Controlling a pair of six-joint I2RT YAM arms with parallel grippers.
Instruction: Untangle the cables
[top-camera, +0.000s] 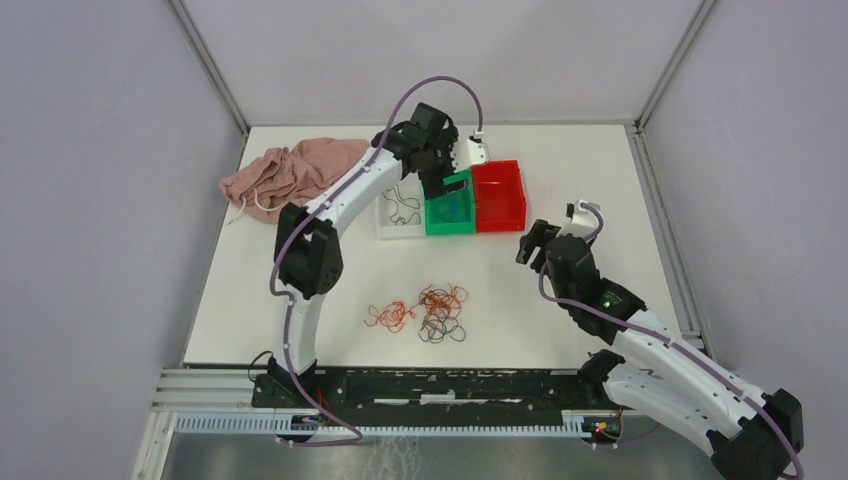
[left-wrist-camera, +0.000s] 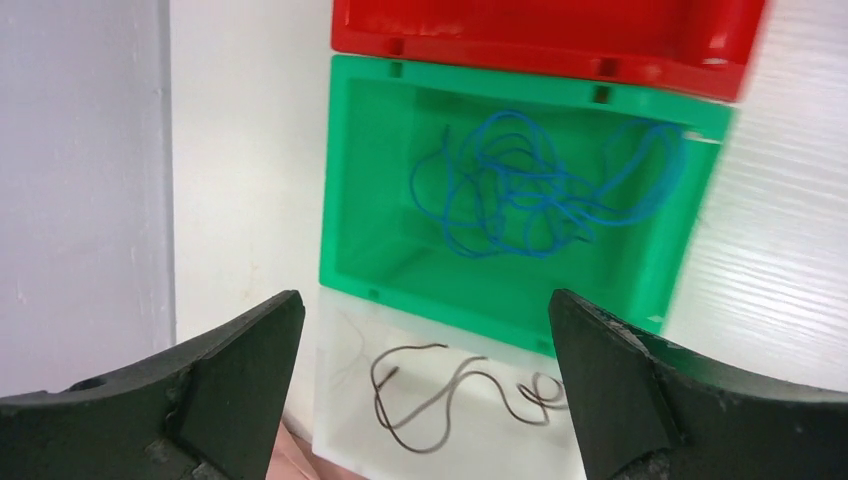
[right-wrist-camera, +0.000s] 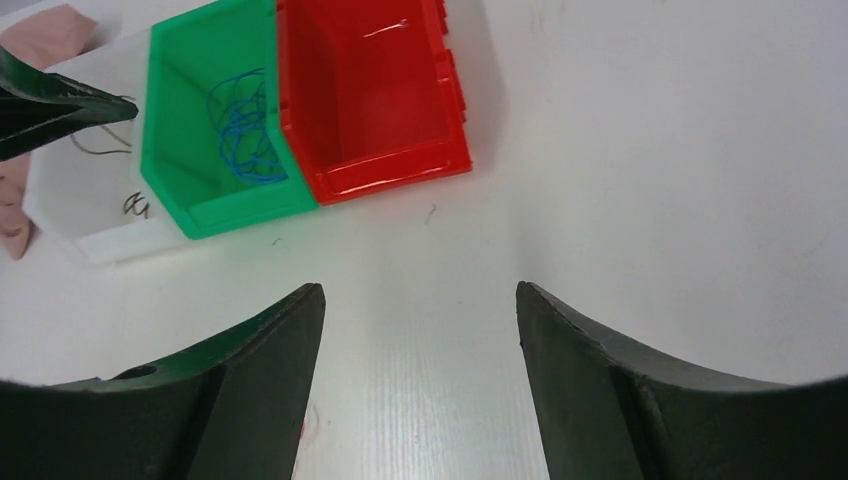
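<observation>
Left claw (left-wrist-camera: 425, 305): gaping wide, empty, over green plastic bin (left-wrist-camera: 345, 180).
Right claw (right-wrist-camera: 420, 290): hovering part-open, empty.
Cables: blue curly wires (left-wrist-camera: 520, 195) lying in that bin; orange-red and black wad (top-camera: 425, 312) sitting on white bench (top-camera: 560, 300).
Risk: wad's loops snagging, dragging mixed colours along.

We're looking down on a flat white table (top-camera: 600, 180), and the green plastic bin (top-camera: 449, 228) sits toward its far side. Touching that bin on its right we have a red plastic bin (top-camera: 500, 222), and touching it on the left is a smaller white translucent bin (top-camera: 400, 235), so the three stand in one row. Further left of the green bin, a crumpled pink cloth (top-camera: 290, 170) lies heaped by the far left corner. Well in front of the green bin, toward the near edge, thin curly cables (top-camera: 438, 310) rest on the bare top. There's an orange-red curl on the left and an orange-and-black tangle just beside it.
</observation>
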